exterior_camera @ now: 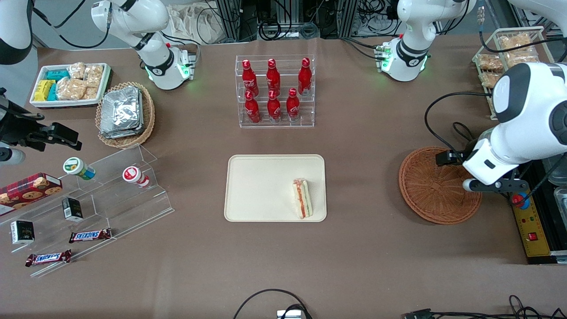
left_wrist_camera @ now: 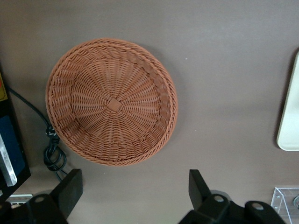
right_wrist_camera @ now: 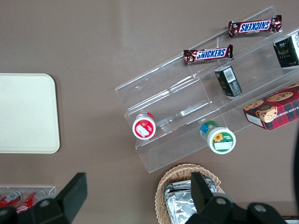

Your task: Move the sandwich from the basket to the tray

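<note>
My end effector (left_wrist_camera: 135, 196) hangs open over the empty basket (left_wrist_camera: 112, 101). The sandwich (exterior_camera: 302, 198), lower right on the tray (exterior_camera: 248, 186), looks light and soft; grip its bread faces gently.

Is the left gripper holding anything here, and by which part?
Nothing: the gripper is open above the empty basket; the sandwich lies on the tray.

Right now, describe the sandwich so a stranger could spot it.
Find the cream rectangular tray at the table's middle. On its working-arm edge lies the white triangular sandwich with its orange-green filling stripe, the tray's only item. The open gripper hangs above the empty reddish wicker basket.
</note>
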Motion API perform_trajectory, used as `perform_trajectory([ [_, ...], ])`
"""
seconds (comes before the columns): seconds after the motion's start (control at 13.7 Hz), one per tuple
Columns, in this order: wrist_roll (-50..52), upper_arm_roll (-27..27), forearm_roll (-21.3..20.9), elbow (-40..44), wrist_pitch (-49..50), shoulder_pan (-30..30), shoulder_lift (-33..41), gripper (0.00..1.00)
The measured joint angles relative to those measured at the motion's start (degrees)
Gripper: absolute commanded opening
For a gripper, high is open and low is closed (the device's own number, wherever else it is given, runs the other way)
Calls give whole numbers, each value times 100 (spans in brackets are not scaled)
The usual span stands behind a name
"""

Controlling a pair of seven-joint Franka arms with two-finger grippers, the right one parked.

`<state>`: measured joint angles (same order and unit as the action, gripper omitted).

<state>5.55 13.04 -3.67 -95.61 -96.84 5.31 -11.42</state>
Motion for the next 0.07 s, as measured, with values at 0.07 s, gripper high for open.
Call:
perform_trajectory([
  [0.07, -31, -14, -64, 9, -4, -112, -5, 100],
])
